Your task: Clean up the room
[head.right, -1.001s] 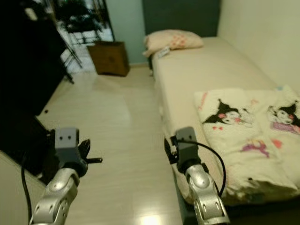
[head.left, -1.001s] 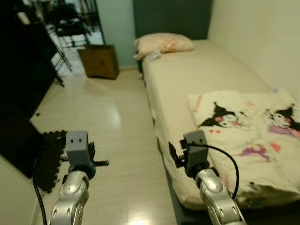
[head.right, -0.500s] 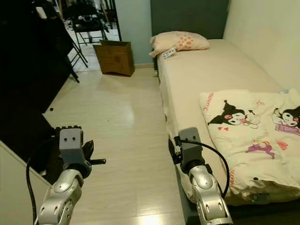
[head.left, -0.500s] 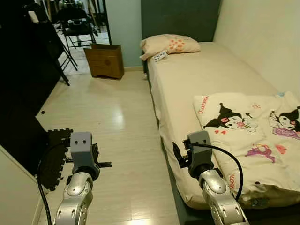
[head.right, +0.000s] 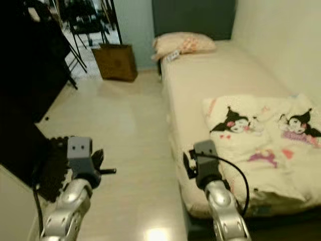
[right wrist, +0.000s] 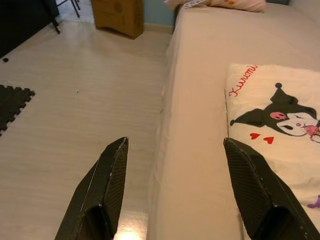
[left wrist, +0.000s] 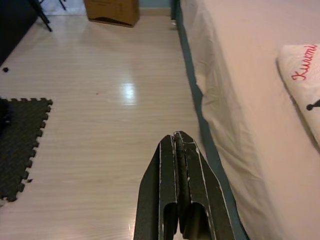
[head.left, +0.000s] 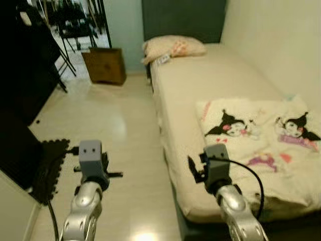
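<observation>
A bed point(head.left: 210, 80) with a beige sheet runs along the right wall. A pillow point(head.left: 173, 46) lies at its head, with a small light item point(head.left: 163, 60) beside it. A cream blanket point(head.left: 251, 130) printed with cartoon figures lies folded at the near end. My left gripper point(left wrist: 178, 136) is shut and empty, held over the wooden floor beside the bed's edge. My right gripper point(right wrist: 176, 143) is open and empty, held above the bed's near edge with the blanket point(right wrist: 280, 120) just beyond one finger.
A brown box point(head.left: 105, 65) stands on the floor by the far wall. A black foam mat point(head.left: 50, 160) lies at the left, against dark furniture point(head.left: 20, 75). Black chair legs point(head.left: 72, 25) show through the doorway. Pale wooden floor point(left wrist: 110, 100) lies open between mat and bed.
The camera has swayed slightly and the picture is now blurred. Both arms stay raised but have shifted and turned, and nothing on the bed or floor has moved.
</observation>
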{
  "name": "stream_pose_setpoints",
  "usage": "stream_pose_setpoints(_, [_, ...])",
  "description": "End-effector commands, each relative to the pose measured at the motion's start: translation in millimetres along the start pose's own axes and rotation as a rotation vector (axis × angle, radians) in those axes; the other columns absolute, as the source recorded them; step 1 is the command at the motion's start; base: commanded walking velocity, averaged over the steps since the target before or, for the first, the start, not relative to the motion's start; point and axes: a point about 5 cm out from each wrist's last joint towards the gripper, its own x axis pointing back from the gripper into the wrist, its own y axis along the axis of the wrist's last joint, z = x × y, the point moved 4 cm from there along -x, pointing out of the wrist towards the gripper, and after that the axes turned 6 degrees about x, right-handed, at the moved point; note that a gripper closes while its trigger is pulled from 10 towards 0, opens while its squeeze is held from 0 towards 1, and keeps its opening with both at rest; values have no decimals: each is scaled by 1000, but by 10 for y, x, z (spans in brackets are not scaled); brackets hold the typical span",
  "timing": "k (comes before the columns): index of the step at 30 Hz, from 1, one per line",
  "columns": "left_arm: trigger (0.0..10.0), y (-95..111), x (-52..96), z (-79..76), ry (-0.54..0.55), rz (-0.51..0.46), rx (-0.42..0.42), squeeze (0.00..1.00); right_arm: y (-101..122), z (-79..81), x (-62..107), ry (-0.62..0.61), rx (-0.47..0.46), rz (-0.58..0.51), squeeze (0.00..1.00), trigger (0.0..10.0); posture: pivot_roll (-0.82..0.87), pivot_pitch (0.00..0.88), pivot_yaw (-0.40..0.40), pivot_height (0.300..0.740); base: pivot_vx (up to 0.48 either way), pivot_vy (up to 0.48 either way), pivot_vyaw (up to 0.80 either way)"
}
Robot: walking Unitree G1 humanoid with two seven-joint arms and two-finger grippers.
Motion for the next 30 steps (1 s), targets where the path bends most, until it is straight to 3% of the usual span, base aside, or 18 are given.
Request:
stream_pose_setpoints(1, [10000, -67, 21, 44, 12, 21, -3, 0, -7, 48, 20, 21, 10, 5, 0, 10000, -126, 80, 28, 740, 0, -307, 0])
stream_pose_setpoints(13, [10000, -70, 31, 78, 25, 19, -4, 0, 12, 109, 8, 56, 20, 2, 0, 10000, -122, 82, 24, 740, 0, -311, 667])
stream_pose_setpoints(30, [10000, -65, 19, 119, 30, 21, -11, 0, -7, 98, 17, 44, -22, 13, 0, 10000, -125, 89, 29, 740, 0, -295, 0])
